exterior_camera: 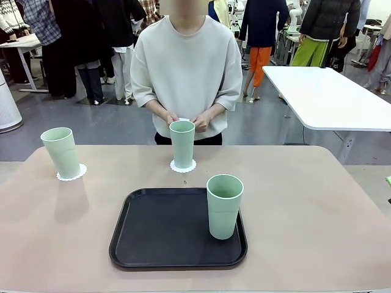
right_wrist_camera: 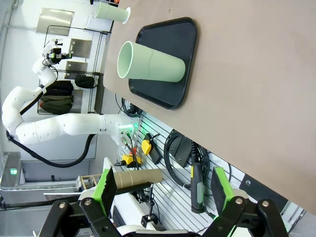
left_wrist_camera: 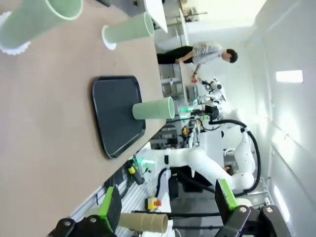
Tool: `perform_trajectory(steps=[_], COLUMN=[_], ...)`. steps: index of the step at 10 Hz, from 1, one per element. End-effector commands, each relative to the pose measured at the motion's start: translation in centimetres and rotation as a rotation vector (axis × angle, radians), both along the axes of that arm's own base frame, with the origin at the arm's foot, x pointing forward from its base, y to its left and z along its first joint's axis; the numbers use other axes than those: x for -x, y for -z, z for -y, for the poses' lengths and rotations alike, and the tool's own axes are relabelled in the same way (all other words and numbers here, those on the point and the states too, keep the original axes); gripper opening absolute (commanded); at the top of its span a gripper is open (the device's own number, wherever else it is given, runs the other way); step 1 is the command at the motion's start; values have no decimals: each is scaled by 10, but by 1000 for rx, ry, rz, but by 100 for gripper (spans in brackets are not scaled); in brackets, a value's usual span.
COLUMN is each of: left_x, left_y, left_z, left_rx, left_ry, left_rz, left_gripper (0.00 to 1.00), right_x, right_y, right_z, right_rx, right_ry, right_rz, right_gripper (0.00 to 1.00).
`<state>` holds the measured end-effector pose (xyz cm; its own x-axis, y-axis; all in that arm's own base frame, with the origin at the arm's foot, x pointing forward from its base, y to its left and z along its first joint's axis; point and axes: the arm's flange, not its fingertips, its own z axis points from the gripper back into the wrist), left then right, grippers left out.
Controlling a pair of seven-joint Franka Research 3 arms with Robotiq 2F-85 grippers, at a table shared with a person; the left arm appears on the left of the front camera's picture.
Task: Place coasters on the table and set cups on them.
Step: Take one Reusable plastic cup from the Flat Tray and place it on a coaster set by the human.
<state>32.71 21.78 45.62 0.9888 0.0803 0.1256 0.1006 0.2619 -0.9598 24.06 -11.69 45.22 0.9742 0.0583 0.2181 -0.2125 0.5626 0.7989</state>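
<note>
Three mint-green cups show on the beige table (exterior_camera: 317, 207). The left cup (exterior_camera: 61, 152) stands on a lacy white coaster (exterior_camera: 72, 174). Another coaster (exterior_camera: 182, 166) lies under the middle cup (exterior_camera: 182, 143) near the far edge. The third cup (exterior_camera: 223, 206) stands on the black tray (exterior_camera: 165, 229), with no coaster under it. Behind the middle cup, the person's hands (exterior_camera: 201, 119) hold a small white thing, mostly hidden. My left gripper (left_wrist_camera: 167, 202) is open and empty, off the table's edge. My right gripper (right_wrist_camera: 165, 190) is also open and empty, off the table's near side.
A white table (exterior_camera: 324, 97) stands at the back right, beyond my table. People stand farther off in the room. The left wrist view shows my right arm (left_wrist_camera: 207, 163) below the table edge. In the right wrist view, the left arm (right_wrist_camera: 59, 128) appears.
</note>
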Motion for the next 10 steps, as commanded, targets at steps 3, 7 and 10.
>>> perform_trajectory(steps=[3, 7, 10], left_x=[-4, -1, -1], left_y=[-6, 2, 2], left_z=[3, -3, -3], left_rx=[-26, 1, 1], left_ry=[43, -9, -9], left_rz=[43, 8, 8], left_gripper=[100, 100, 100], right_x=[-1, -1, -1], right_y=[2, 2, 2], right_z=[-1, -1, -1], right_rx=[-21, -21, -21], right_ry=[-6, -6, -6], right_rz=[16, 16, 16], right_gripper=[100, 100, 100])
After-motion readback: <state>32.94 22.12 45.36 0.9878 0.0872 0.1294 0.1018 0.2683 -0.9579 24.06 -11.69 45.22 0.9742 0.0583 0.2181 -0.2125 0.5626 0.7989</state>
